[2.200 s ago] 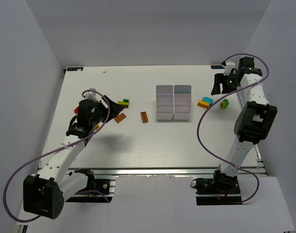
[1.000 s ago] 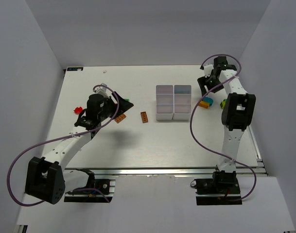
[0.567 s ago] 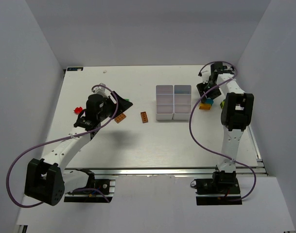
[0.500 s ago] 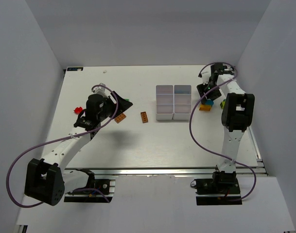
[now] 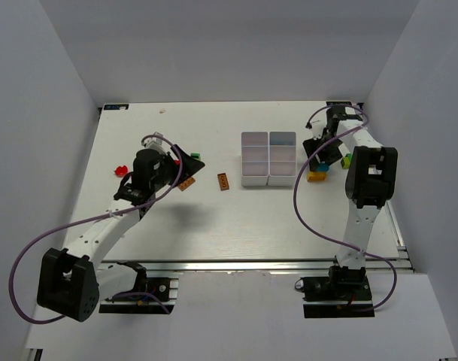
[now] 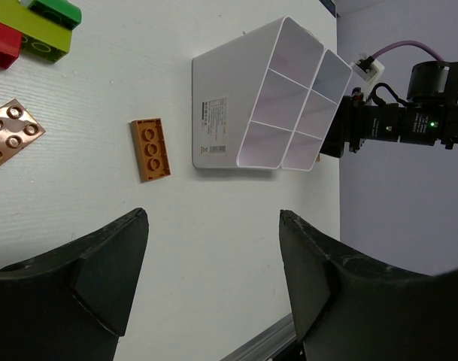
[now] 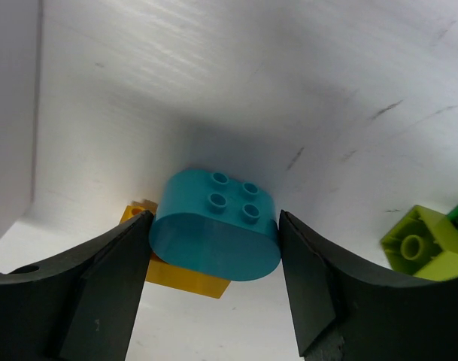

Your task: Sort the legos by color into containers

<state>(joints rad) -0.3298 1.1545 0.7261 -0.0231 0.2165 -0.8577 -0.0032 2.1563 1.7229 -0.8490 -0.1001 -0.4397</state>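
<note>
Since the earlier view, the right tool (image 7: 213,256) has swung in and now pinches the teal brick (image 7: 216,223), seemingly lifted off the desk (image 5: 213,218) for sorting, while the left tool (image 6: 213,278) hovers spread.

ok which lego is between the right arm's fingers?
The teal-blue rounded brick with four studs on top. It sits between the right fingers, partly over an orange piece; the yellow-green brick lies off to the side.
</note>
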